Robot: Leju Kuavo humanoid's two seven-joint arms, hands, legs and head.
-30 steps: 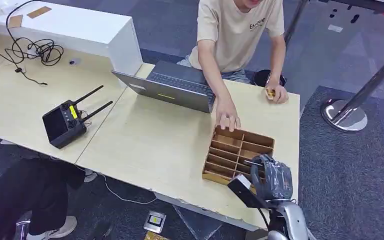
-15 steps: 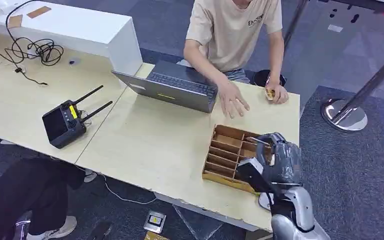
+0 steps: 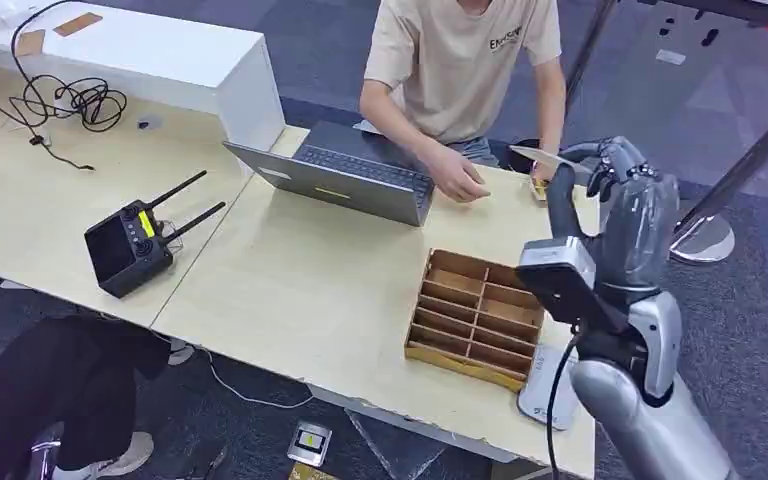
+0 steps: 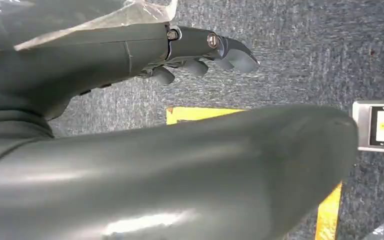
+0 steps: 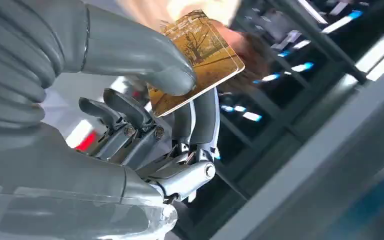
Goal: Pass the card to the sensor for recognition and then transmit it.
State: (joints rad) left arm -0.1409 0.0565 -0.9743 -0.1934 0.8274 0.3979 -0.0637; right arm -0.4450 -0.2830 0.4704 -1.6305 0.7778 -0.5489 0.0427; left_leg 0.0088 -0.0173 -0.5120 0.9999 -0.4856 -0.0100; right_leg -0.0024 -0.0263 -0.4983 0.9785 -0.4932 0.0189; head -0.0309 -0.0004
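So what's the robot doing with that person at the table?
The robot's right hand pinches a card between its thumb and fingers and holds it up in the air above the table, near the person sitting at the laptop. A wooden tray with dividers sits on the table just below that hand. The left hand hangs down over the carpet, holding nothing.

The right hand (image 3: 615,205) has come up from the wooden tray (image 3: 477,315), pinching a card (image 3: 545,158) (yellow, with a tree picture) high above the table. The person's hand (image 3: 463,184) moved back toward the laptop (image 3: 345,180).
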